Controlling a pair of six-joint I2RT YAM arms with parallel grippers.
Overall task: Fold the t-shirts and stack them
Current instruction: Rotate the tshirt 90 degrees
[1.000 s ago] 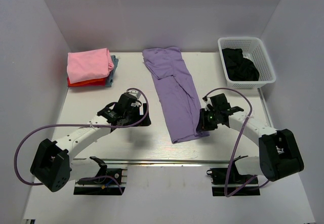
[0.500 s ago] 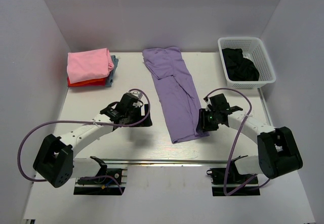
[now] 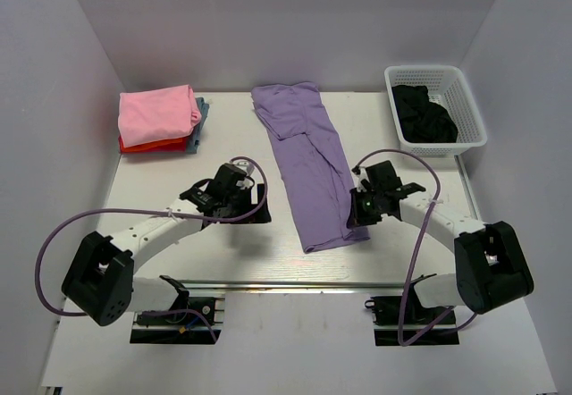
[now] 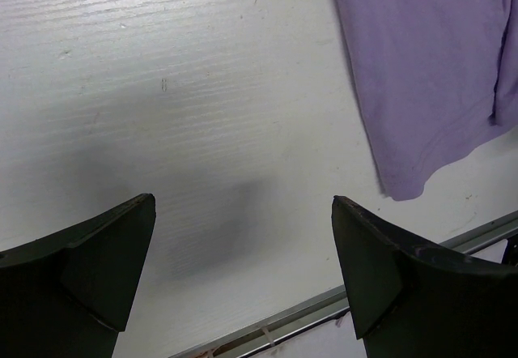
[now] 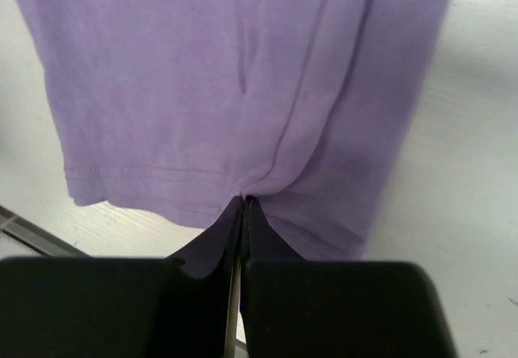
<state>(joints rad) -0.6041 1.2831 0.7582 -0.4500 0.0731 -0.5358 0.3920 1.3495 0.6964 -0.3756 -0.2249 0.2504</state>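
Note:
A lavender-purple t-shirt (image 3: 308, 163) lies folded lengthwise in a long strip down the table's middle. My right gripper (image 3: 357, 213) is at its near right corner and shut on the hem; in the right wrist view the cloth (image 5: 243, 91) puckers at the closed fingertips (image 5: 243, 202). My left gripper (image 3: 252, 209) is open and empty over bare table, left of the shirt's near end (image 4: 421, 74). A stack of folded shirts sits at the far left, pink (image 3: 156, 113) on top, grey-blue (image 3: 202, 109) and red (image 3: 152, 146) beneath.
A white lattice basket (image 3: 465, 100) at the far right holds dark cloth (image 3: 424, 114). The table's metal front edge (image 4: 324, 309) runs just below the left gripper. White walls enclose the table on three sides.
The right gripper has barely moved at the shirt's near right corner. The left gripper has edged right toward the shirt.

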